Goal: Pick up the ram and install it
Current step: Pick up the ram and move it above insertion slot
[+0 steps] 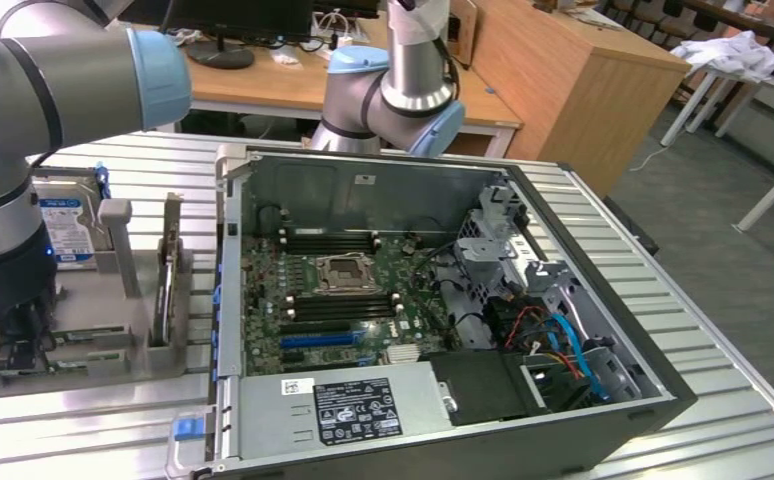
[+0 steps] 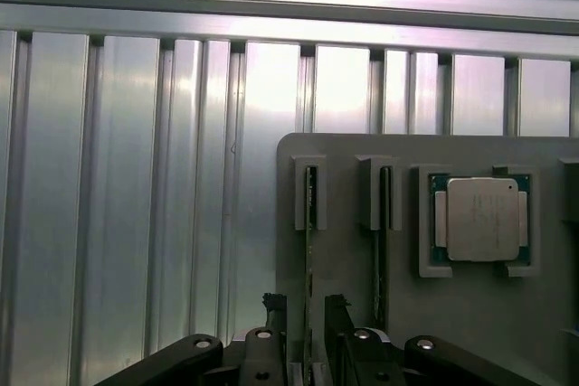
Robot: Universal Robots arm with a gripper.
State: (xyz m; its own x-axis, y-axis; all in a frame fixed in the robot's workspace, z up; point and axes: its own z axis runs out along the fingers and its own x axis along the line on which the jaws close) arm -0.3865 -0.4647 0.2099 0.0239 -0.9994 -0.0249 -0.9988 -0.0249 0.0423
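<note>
Green ram [image 2: 309, 223] on edge; gripper [image 2: 306, 312] straddles it, gaps both sides.

Wooden desks [image 1: 574, 90], grey floor [image 1: 714, 250]

Two ram sticks [image 2: 308, 196] [image 2: 384, 201], one processor [image 2: 482, 219], one hard drive [image 1: 70, 228]

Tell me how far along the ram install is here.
Done: nothing; the motherboard slots look empty. In hand: the open claw straddles the ram standing on edge in its gray holder, not gripping it. Left: the pickup and the install.
</note>
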